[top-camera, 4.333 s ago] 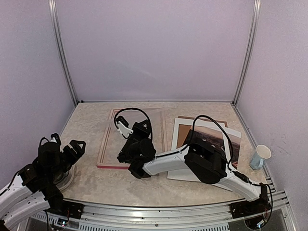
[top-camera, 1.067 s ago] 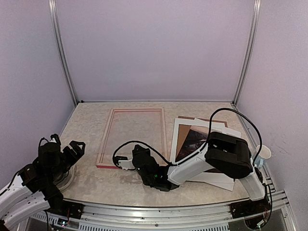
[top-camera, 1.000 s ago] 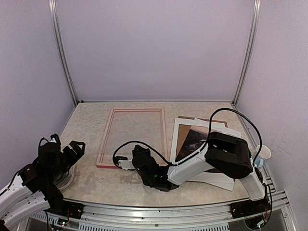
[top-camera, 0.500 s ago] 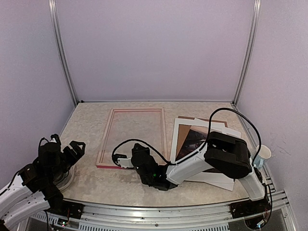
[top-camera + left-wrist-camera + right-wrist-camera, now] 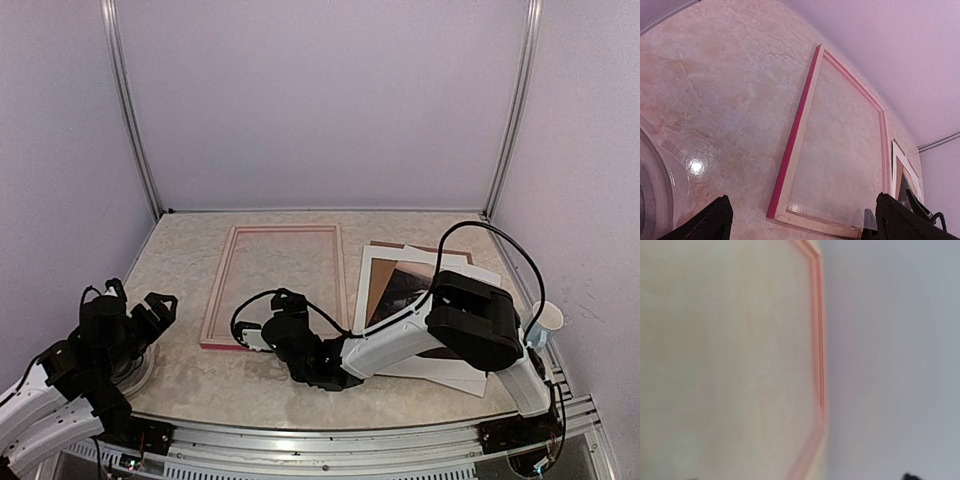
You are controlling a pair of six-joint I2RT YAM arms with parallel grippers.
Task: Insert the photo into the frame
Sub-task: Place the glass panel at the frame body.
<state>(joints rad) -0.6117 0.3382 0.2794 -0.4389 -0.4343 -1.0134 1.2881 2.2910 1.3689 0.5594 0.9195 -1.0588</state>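
Observation:
The frame [image 5: 278,282] lies flat on the marble table, pink-red moulding outside and pale wood inside; it also shows as the frame [image 5: 840,150] and, blurred, as the frame's pink edge [image 5: 817,340]. The photo [image 5: 408,288], dark and reddish-brown, lies to its right on a white sheet, partly covered by my right arm. My right gripper [image 5: 262,320] hovers low by the frame's near edge, jaws apart and holding nothing. My left gripper [image 5: 128,312] stays at the near left, open and empty, with its fingertips [image 5: 715,220] wide apart.
A white mat sheet [image 5: 372,270] and a brown backing board [image 5: 385,246] lie under the photo. A paper cup [image 5: 541,326] stands at the right edge. A clear round disc [image 5: 660,185] sits below the left gripper. Metal posts and purple walls enclose the table.
The right gripper's jaws have come apart and its wrist has shifted slightly left by the frame's near edge. The frame, the photo and the left arm have not moved in the last second.

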